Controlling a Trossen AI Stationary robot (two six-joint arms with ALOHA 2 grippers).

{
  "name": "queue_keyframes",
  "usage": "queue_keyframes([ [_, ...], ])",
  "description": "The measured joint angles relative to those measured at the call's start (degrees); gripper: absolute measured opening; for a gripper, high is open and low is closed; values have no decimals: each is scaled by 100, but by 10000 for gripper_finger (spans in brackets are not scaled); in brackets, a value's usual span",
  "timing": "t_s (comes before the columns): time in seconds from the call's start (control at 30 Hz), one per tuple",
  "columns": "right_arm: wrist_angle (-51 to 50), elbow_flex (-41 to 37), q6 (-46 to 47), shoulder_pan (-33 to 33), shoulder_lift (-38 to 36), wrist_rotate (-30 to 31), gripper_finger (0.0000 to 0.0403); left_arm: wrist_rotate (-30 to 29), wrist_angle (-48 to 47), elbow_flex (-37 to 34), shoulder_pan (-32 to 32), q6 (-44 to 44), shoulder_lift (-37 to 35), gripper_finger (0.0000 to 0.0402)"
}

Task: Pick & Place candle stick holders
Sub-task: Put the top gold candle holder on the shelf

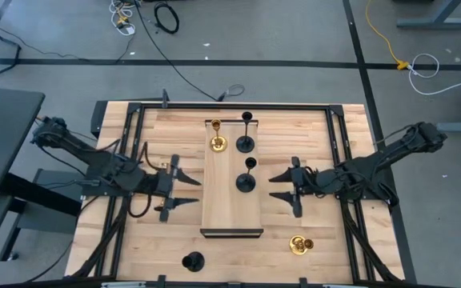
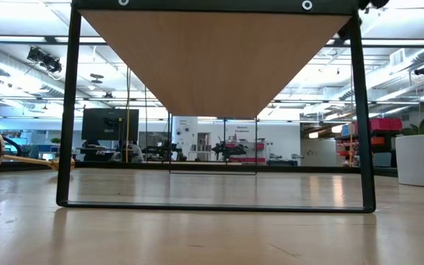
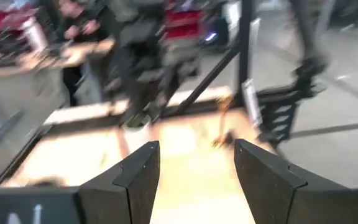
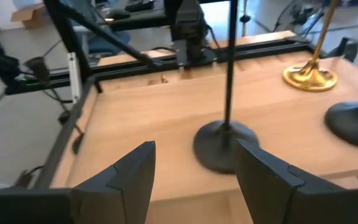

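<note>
A raised wooden platform stands mid-table. On it stand a gold candle stick holder and two black ones, each on its round base. A second gold holder and a third black one sit on the table near the front edge. My left gripper is open and empty at the platform's left side. My right gripper is open and empty at its right side. In the right wrist view the nearer black holder's base lies ahead of the open fingers, untouched.
A black metal frame runs around the table's working area, and the platform stands on its own legs. A white pot shows at the right in the low view. Bare wood lies at the front left and front right of the table.
</note>
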Motion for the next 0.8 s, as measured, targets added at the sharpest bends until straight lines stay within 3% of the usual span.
queue_keyframes([
  [0.13, -158, 0, 208, 307, -110, -1, 217, -643, -998, 0, -334, -862, -379, 208],
  [0.4, -276, 0, 498, 682, -178, 7, 217, -969, -3075, 2, -644, -3814, -823, 208],
  [0.67, -249, 0, 510, 896, -178, 13, 217, -960, -5844, 0, -612, -7232, -820, 208],
  [0.8, -187, 0, 510, 979, -176, 13, 217, -677, -6607, 0, -612, -8749, -820, 208],
])
